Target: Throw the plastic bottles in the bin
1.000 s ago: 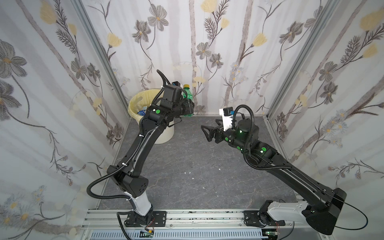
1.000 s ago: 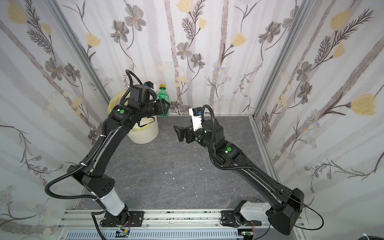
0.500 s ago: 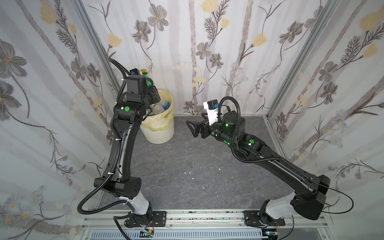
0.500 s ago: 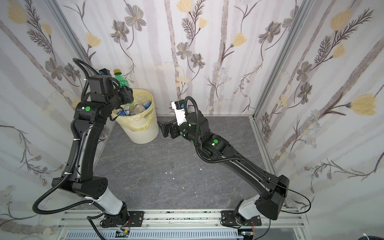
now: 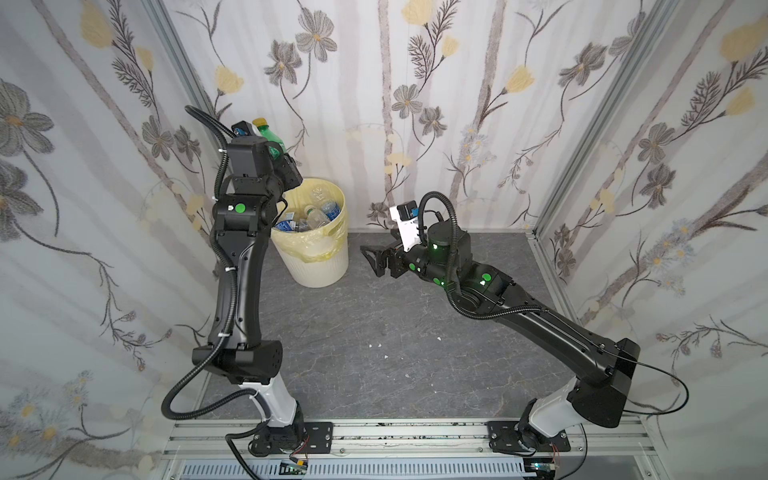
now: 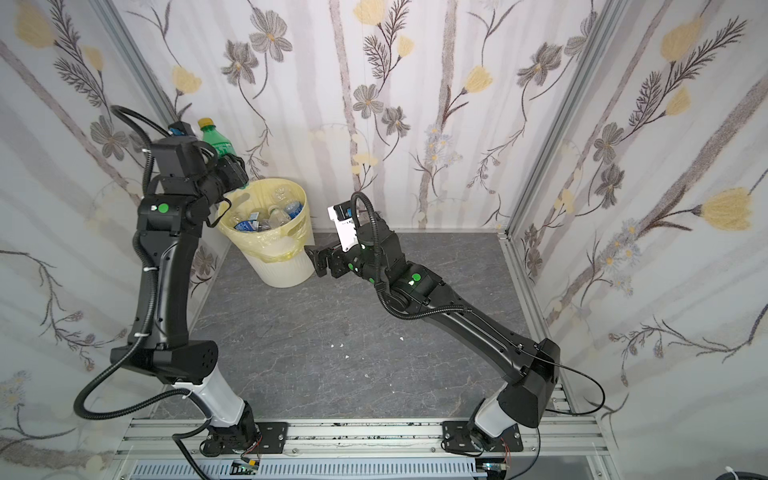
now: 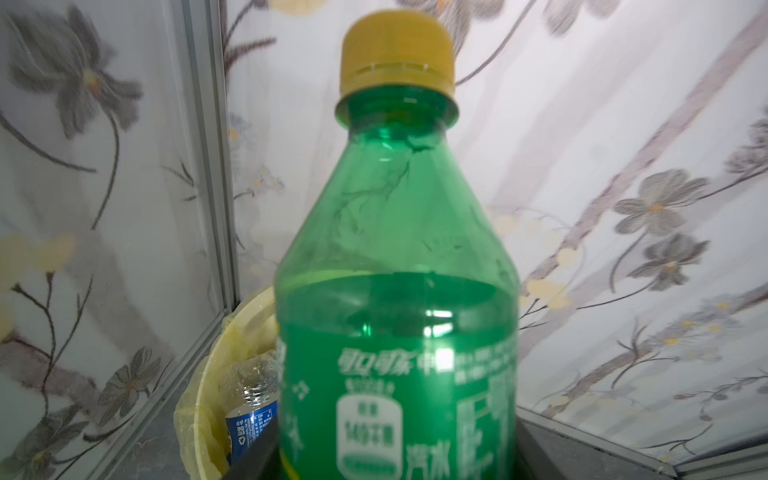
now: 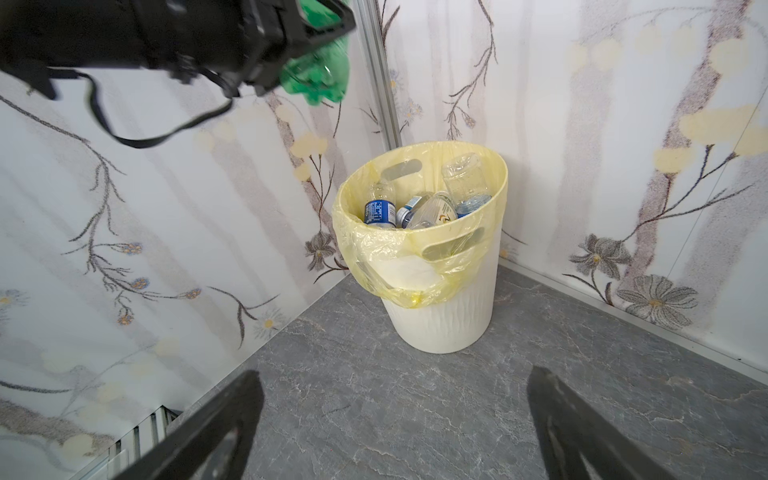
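1. Nearest me, the metal rail (image 5: 395,432) carries both arm bases. Beyond it lies the grey stone-pattern floor (image 5: 353,316), with a few white crumbs (image 5: 376,345) near its middle.

2. My right gripper (image 8: 395,374) hangs low over the floor and faces the bin (image 8: 440,332). Its jaws stand wide apart with nothing between them. Open floor lies between it and the bin.

3. The bin stands on the floor in the far left corner, close to both flowered walls (image 5: 457,83) and the metal corner post (image 8: 382,83). It is cream-white and ribbed. A pale yellow bag (image 8: 374,257) is folded over its rim, and two handle slots show through the bag.

4. Several plastic bottles (image 8: 378,212) lie heaped inside, mostly clear, some with blue labels.

5. My left gripper (image 6: 231,171) is raised high above the bin, on the side toward the left wall. A black cable (image 8: 137,137) loops below the wrist. I cannot tell whether the gripper is directly over the opening.

6. The green bottle (image 7: 395,291) stands between the jaws, cap up. The jaws grip it and hold it up. It is translucent green with a yellow cap and a green label printed in white. In the right wrist view its base pokes out below the jaws.
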Robot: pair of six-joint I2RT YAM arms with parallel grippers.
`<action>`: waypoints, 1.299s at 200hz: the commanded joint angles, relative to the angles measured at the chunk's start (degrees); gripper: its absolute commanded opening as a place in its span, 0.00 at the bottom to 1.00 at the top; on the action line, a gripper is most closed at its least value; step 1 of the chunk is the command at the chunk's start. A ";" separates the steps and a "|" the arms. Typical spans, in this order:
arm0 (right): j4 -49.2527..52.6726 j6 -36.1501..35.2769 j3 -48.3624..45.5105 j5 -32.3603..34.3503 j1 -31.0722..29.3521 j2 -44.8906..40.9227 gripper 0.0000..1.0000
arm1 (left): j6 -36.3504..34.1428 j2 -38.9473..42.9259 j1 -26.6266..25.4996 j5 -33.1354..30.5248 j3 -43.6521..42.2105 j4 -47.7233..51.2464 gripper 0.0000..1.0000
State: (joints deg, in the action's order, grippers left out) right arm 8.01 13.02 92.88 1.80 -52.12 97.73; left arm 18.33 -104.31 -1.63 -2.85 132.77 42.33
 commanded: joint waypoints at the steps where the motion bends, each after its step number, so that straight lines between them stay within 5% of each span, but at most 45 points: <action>1: -0.69 0.42 -0.66 -1.01 -0.18 0.24 1.00 | 1.29 -4.61 1.38 6.45 -0.40 2.70 0.82; 20: -1.48 0.91 -2.57 -0.71 -0.25 -0.31 1.00 | 1.09 -3.51 -0.23 6.25 1.73 2.55 1.00; 126: -3.96 2.91 -7.72 -1.39 -0.26 -2.18 1.00 | 2.48 6.87 -2.48 4.97 -1.02 1.82 1.00; 164: -3.97 2.90 -10.78 0.76 0.37 -4.91 1.00 | 0.19 9.66 -7.52 5.89 -4.86 -0.87 1.00; 228: -3.79 3.64 -19.32 7.14 7.47 -12.89 1.00 | -3.31 30.94 -12.24 6.03 -46.13 -28.79 1.00; 260: -4.05 3.29 -25.32 13.15 12.41 -17.29 1.00 | -7.50 36.48 -12.26 1.29 -58.11 -32.34 1.00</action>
State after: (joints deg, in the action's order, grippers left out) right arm 5.58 16.45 70.61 9.15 -41.95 82.65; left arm 14.87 -70.35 -13.89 2.63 80.16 19.18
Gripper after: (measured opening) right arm 0.995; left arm 0.997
